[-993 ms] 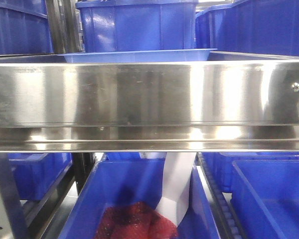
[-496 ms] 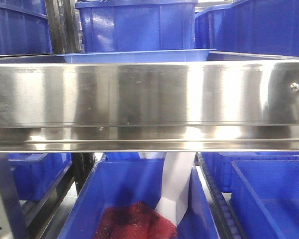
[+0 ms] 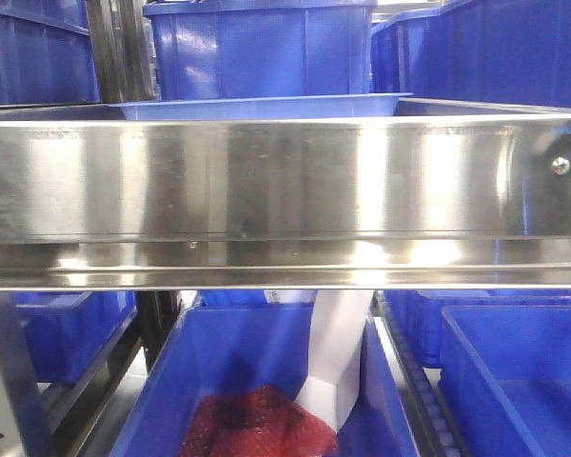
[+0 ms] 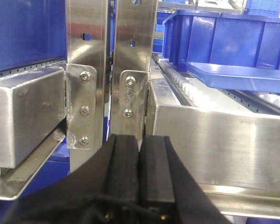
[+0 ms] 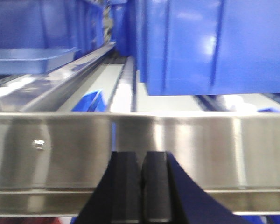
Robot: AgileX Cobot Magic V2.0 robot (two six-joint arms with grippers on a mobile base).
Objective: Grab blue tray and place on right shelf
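Your blue tray (image 3: 266,107) sits on the rollers behind the steel front rail (image 3: 266,181), just before a deep blue bin (image 3: 262,48); below, another bin (image 3: 238,381) holds red mesh (image 3: 257,424) and white paper (image 3: 338,357). Both your left hand (image 4: 140,172) and right hand (image 5: 143,186) are clenched empty, each close to the rail's edge.

**Tray on rack, behind the rail**

The blue tray (image 3: 262,107) rests on the right shelf (image 3: 285,190), behind its front rail, with a storage bin (image 3: 262,48) behind it. Below the rail sits another bin (image 3: 257,381) holding netting (image 3: 257,424).
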